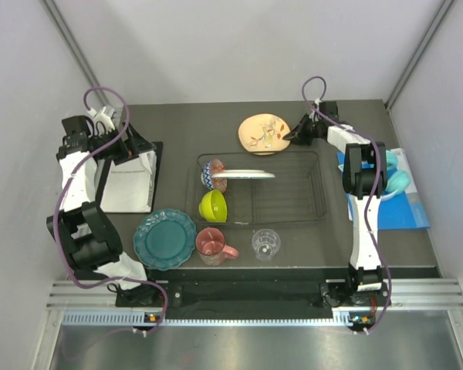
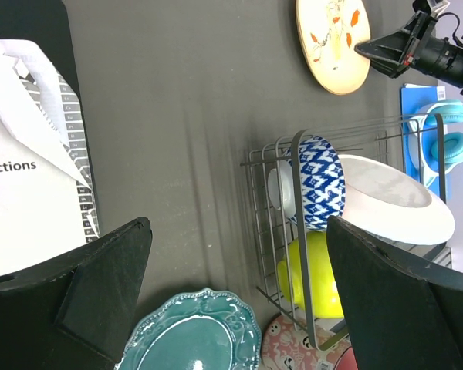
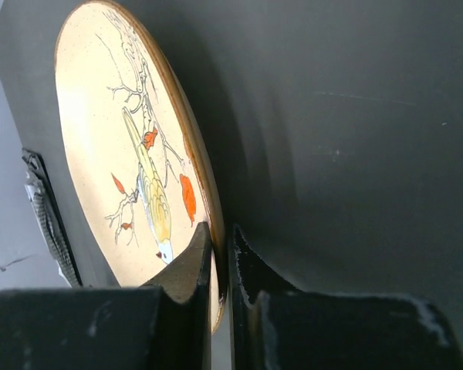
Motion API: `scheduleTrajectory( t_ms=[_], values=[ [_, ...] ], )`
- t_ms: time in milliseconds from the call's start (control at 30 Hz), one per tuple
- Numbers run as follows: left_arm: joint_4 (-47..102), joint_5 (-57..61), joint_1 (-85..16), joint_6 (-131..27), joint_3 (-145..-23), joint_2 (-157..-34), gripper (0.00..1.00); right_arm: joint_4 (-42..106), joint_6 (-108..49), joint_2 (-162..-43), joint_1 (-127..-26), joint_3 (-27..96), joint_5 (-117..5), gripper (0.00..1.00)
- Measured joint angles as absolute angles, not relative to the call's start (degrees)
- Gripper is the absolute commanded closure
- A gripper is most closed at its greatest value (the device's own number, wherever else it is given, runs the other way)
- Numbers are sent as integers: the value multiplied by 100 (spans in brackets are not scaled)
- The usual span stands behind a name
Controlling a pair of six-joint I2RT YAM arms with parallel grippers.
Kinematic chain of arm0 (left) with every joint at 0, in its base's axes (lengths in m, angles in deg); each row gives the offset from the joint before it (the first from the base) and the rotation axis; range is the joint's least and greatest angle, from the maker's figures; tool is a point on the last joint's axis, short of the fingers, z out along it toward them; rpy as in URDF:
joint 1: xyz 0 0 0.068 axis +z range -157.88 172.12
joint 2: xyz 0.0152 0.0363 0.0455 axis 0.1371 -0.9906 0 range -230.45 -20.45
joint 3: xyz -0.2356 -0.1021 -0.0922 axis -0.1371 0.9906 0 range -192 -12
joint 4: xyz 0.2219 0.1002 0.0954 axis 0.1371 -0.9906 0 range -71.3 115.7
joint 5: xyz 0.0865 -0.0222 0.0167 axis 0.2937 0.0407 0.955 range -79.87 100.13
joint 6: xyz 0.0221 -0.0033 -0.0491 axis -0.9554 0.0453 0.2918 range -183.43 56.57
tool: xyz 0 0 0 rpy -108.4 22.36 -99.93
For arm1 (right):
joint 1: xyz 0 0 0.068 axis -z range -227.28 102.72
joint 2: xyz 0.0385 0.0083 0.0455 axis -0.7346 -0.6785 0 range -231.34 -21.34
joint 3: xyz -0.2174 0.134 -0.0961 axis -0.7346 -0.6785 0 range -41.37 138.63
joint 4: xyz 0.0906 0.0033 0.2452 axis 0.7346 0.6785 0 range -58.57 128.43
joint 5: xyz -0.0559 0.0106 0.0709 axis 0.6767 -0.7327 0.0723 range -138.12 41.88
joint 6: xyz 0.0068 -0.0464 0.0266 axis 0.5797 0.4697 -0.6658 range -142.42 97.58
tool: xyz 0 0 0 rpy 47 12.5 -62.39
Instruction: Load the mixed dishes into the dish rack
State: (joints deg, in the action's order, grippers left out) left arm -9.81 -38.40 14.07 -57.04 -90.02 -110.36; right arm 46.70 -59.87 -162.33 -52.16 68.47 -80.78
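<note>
The dark wire dish rack (image 1: 293, 202) stands mid-table. In it are the lime-green bowl (image 1: 213, 206), the blue-patterned small bowl (image 1: 214, 175) and a white plate (image 1: 247, 174) standing upright on its edge. The peach floral plate (image 1: 262, 133) lies behind the rack. My right gripper (image 3: 220, 247) is shut on its right rim, one finger above and one below, as the top view (image 1: 288, 137) also shows. In front of the rack are the teal scalloped plate (image 1: 164, 239), pink mug (image 1: 213, 243) and clear glass (image 1: 266, 243). My left gripper (image 2: 239, 285) is open and empty, held high at the left.
The clipboard with white paper (image 1: 131, 181) lies at the left under my left arm. Turquoise headphones (image 1: 393, 173) sit on a blue sheet (image 1: 409, 208) at the right, beside the right arm. Walls close in the table at the back and sides.
</note>
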Motion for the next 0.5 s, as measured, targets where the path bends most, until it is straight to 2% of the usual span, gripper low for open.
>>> scheduleTrajectory(
  t_ms=[300,500],
  values=[
    [-983,-3799,1410,-5809,-9002,-11034,1,4135,-5694,-15553,-5242,5977,-8059,100],
    [-985,-3794,1410,-5850,-9000,-11025,1,4458,-4844,-14565,-5247,5914,-7386,100]
  ],
)
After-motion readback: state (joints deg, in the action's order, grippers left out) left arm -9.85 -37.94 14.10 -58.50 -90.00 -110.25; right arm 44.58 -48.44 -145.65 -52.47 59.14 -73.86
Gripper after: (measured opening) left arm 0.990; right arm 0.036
